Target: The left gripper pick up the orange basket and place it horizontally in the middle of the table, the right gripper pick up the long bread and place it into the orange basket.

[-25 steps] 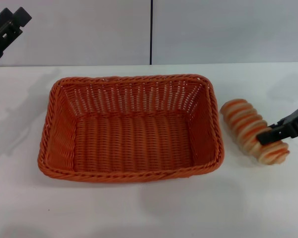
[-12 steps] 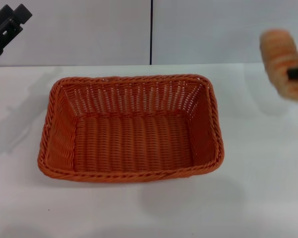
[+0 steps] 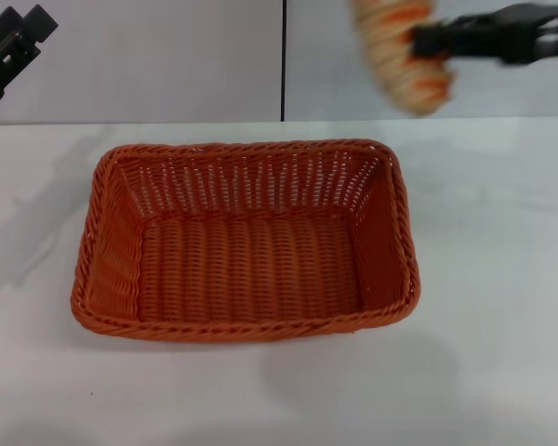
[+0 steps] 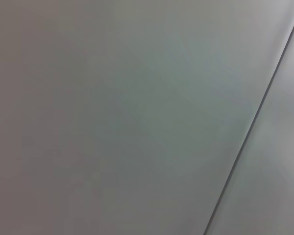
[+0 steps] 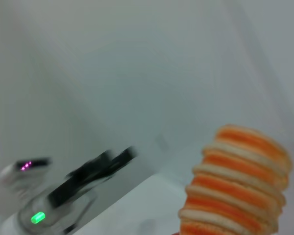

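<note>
The orange basket (image 3: 246, 242) lies lengthwise across the middle of the white table (image 3: 502, 279), with nothing inside it. High above its far right corner hangs the long bread (image 3: 400, 51), cream with orange stripes, with my right gripper (image 3: 426, 42) shut on it from the right. The right wrist view shows the long bread (image 5: 237, 188) close up. My left gripper (image 3: 9, 51) is parked high at the far left, away from the basket.
A grey wall with a dark vertical seam (image 3: 284, 60) runs behind the table. The left wrist view shows only that wall and the seam (image 4: 255, 122). In the right wrist view the left arm (image 5: 68, 188) appears far off with lit indicators.
My right gripper lifted the long bread off the table at the basket's right, then swung it up and leftward to above the basket's far right corner. The basket and left arm stayed put.
</note>
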Available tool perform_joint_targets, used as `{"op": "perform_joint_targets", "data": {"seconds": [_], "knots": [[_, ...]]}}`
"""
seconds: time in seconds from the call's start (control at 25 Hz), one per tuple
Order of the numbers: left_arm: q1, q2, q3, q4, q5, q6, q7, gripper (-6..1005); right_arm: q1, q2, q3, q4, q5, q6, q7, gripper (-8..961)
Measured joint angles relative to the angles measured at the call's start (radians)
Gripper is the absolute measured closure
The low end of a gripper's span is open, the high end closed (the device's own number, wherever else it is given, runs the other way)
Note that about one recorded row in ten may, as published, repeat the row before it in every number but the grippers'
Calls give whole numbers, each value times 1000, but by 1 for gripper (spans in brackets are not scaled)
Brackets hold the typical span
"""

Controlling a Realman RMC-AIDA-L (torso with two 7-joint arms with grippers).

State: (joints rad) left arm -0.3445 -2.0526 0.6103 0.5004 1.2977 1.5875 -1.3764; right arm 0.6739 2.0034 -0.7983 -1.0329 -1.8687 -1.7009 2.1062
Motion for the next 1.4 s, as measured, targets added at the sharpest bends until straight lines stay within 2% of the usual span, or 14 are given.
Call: {"op": "perform_joint_targets", "data": {"seconds": [0.12,0.32,0.64,0.84,1.08,1.2,1.32,1.4], "knots": [[-2,0,0,-3,0,-1,0,195,28,24,-139,12,1,1,-5,742],[-3,0,0,-3,0,-2,0,195,49,27,-222,62,-32,13,-7,741],[-8,0,-5,-6,0,-5,0,196,76,21,-224,148,-79,25,-7,757],[-12,0,-6,-1,0,-4,-5,196,68,17,-217,148,-79,22,-7,520],[-13,0,-4,1,0,-2,-9,196,55,16,-215,148,-79,23,-7,471],[-13,0,-4,1,0,-1,-9,196,26,17,-183,130,-73,24,-27,471],[-13,-1,-7,-4,0,-4,27,196,-51,37,-65,112,-35,20,-165,470],[-13,-1,-7,-4,0,-4,27,196,-72,41,-40,111,-20,23,-198,470]]}}
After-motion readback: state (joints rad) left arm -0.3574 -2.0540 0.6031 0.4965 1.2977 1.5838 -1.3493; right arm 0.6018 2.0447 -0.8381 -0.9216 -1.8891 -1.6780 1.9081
